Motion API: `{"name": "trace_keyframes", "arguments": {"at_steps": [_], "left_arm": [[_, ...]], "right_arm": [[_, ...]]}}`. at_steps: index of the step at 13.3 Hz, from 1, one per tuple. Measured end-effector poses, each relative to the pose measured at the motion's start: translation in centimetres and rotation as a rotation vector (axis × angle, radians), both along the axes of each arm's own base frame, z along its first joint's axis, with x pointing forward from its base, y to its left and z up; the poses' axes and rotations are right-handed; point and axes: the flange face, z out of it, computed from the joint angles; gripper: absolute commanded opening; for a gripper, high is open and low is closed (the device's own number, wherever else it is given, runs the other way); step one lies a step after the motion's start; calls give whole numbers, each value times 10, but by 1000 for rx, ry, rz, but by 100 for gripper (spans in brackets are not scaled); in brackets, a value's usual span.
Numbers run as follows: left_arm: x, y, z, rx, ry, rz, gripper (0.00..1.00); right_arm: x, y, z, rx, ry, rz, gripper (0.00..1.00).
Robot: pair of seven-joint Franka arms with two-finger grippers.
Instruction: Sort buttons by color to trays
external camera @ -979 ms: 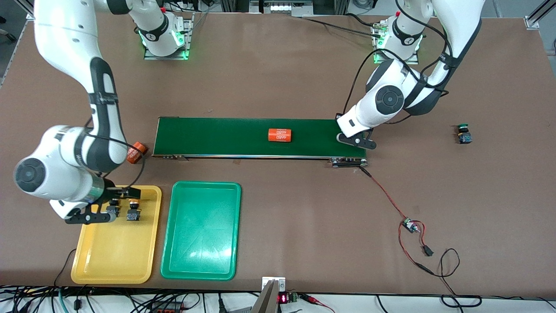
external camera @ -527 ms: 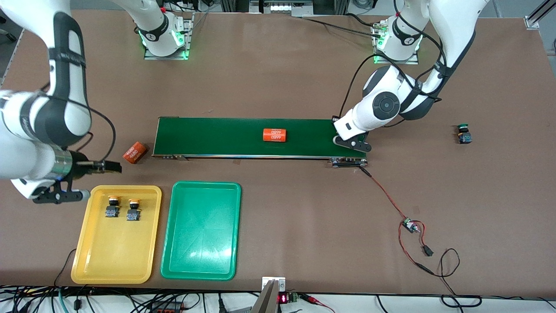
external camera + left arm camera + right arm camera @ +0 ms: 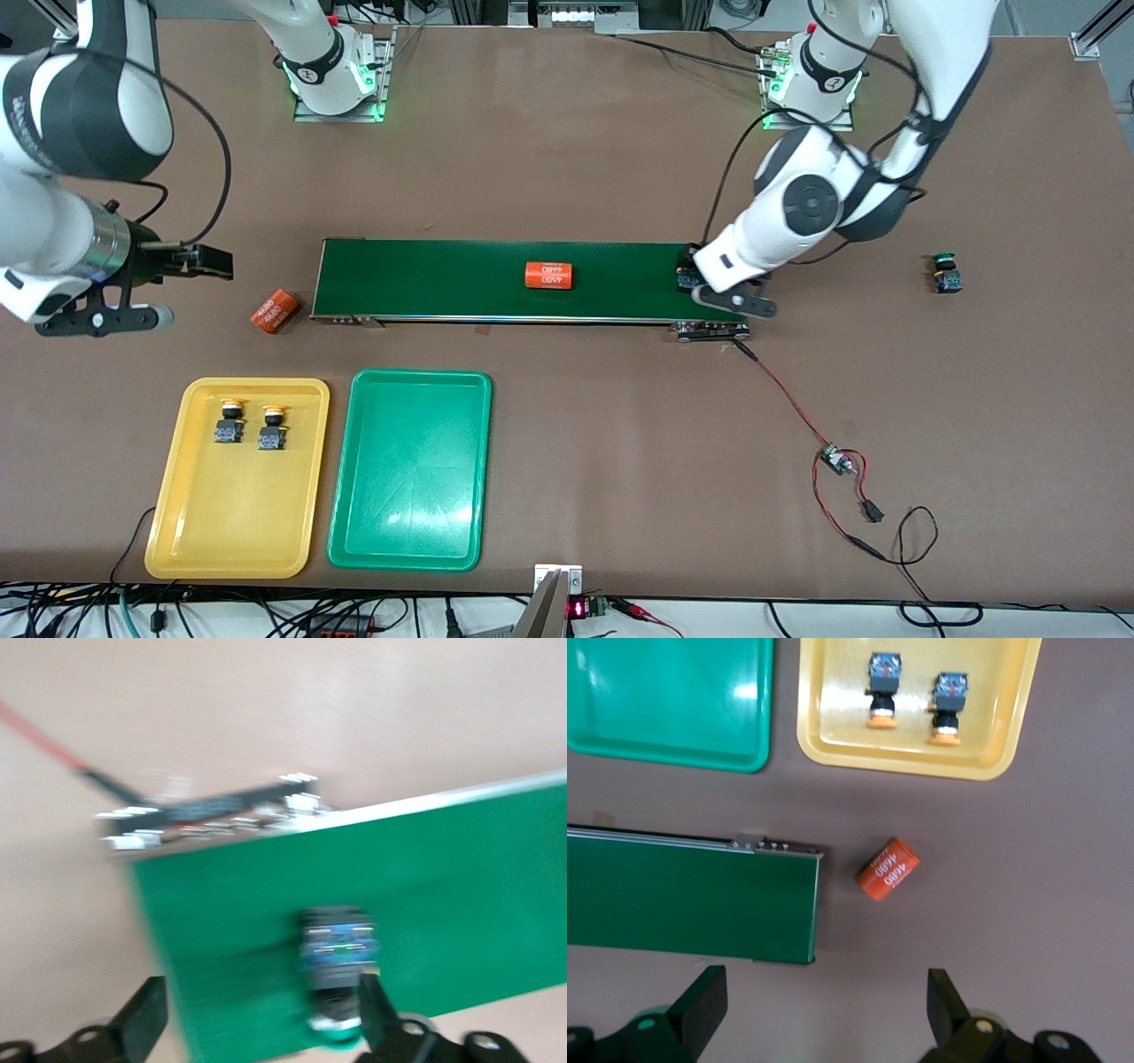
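Observation:
Two yellow-capped buttons (image 3: 229, 423) (image 3: 272, 427) lie side by side in the yellow tray (image 3: 230, 532), also seen as buttons (image 3: 883, 689) (image 3: 950, 707) in the tray (image 3: 917, 762). The green tray (image 3: 412, 496) beside it holds nothing. My left gripper (image 3: 722, 297) is low over the conveyor's end toward the left arm, open (image 3: 261, 1019), with a green-capped button (image 3: 337, 966) lying on the belt just inside one finger. Another green button (image 3: 946, 273) sits on the table toward the left arm's end. My right gripper (image 3: 104, 319) hangs open (image 3: 824, 1010), high over bare table, holding nothing.
The long dark-green conveyor belt (image 3: 496, 279) carries an orange cylinder (image 3: 549, 275). A second orange cylinder (image 3: 275, 310) lies on the table at the belt's end toward the right arm. A red-black wire with a small board (image 3: 833, 459) trails from the belt's other end.
My right gripper left the yellow tray and rose away, leaving both yellow buttons there. My left gripper opened at the belt's end. The cylinder on the belt drifted toward the right arm's end.

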Motion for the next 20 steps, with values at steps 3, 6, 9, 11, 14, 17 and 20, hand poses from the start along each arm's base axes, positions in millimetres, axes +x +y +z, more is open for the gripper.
{"name": "trace_keyframes", "arguments": {"at_steps": [3,6,9,11,14,17,20], "left_arm": [[21,114,9,53,63,144,100],[28,233,-9,54,98,306,100],[20,314,-17,97,96,296,100],[11,356,-27,100,104,299,100],[-1,390,-46,78,128,251,100],[-12,413,-64,86,157,191,100],[-23,437,-84,90,176,165,100]], "right_arm": [[-19,5,-5,14,-29,24,100],[-36,8,11,11,88,29,100],[-34,12,26,-7,74,41,100],[-31,15,25,-10,54,44,100],[-24,18,23,10,20,40,100],[-22,5,23,30,16,-6,100],[-22,3,24,40,13,-40,100]]}}
